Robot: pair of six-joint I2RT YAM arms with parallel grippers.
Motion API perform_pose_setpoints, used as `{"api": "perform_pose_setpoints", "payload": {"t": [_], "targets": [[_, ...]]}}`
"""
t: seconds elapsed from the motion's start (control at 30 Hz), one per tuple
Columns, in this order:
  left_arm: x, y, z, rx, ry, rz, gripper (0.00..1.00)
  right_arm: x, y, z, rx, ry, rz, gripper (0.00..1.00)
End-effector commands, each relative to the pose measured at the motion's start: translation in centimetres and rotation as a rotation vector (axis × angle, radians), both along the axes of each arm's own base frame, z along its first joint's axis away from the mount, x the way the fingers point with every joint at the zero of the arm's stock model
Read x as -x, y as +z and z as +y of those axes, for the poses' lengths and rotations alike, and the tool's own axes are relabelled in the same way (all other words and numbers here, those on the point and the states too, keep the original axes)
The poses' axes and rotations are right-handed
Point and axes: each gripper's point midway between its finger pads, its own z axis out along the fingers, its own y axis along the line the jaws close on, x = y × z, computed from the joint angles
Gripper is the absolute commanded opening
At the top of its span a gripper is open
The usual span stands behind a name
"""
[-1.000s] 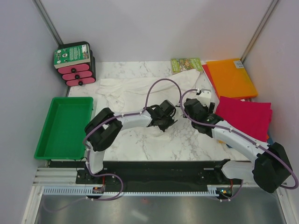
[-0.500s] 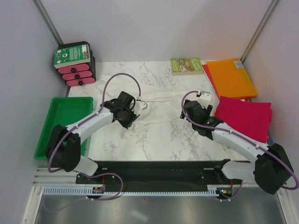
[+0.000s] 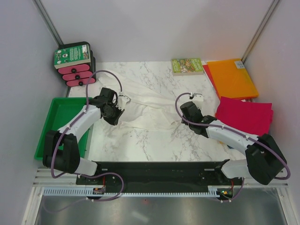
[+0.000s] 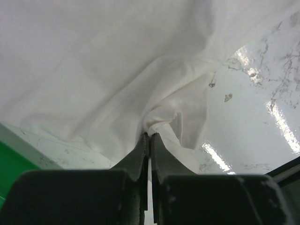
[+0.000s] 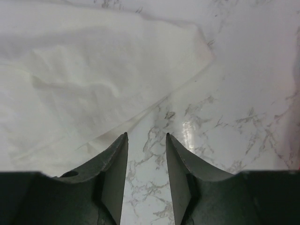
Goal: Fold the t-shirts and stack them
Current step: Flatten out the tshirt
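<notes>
T-shirt (image 3: 150, 104) on marble tbl (image 3: 154, 143), pale walls (image 3: 154, 28)

The left arm reaches to the far left, its gripper (image 4: 149, 137) angled down, jaws pinched together on a fold of white shirt (image 4: 117, 70). The right arm stretches in toward the middle, its gripper (image 5: 146, 137) low, jaws parted.

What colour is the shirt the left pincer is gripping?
White. The shirt shows best in the left wrist view.
</notes>
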Motion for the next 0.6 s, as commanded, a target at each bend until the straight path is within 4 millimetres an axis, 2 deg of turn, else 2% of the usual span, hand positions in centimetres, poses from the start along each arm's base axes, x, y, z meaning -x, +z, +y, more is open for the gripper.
{"api": "perform_pose_setpoints", "payload": {"t": [0.0, 0.03, 0.13, 0.23, 0.47, 0.57], "targets": [[-1.7, 2.0, -2.0, 0.105, 0.020, -0.036, 0.02, -0.4, 0.7, 5.0, -0.104, 0.167, -0.013, 0.45], [-1.7, 2.0, -2.2, 0.113, 0.024, -0.034, 0.02, -0.1, 0.9, 6.2, -0.100, 0.203, -0.015, 0.47], [-1.4, 1.7, -2.2, 0.120, 0.032, -0.022, 0.02, 0.3, 1.0, 8.0, -0.086, 0.259, -0.012, 0.51], [-1.3, 1.7, -2.2, 0.120, 0.039, -0.024, 0.02, 0.3, 0.1, 8.8, -0.080, 0.283, 0.017, 0.58], [-0.6, 1.7, -1.8, 0.110, 0.038, -0.038, 0.02, 0.8, -3.4, 8.0, -0.009, 0.259, 0.092, 0.59], [-0.5, 1.7, -1.6, 0.106, 0.038, -0.042, 0.02, 0.6, -4.2, 8.0, 0.005, 0.257, 0.104, 0.59]]}}
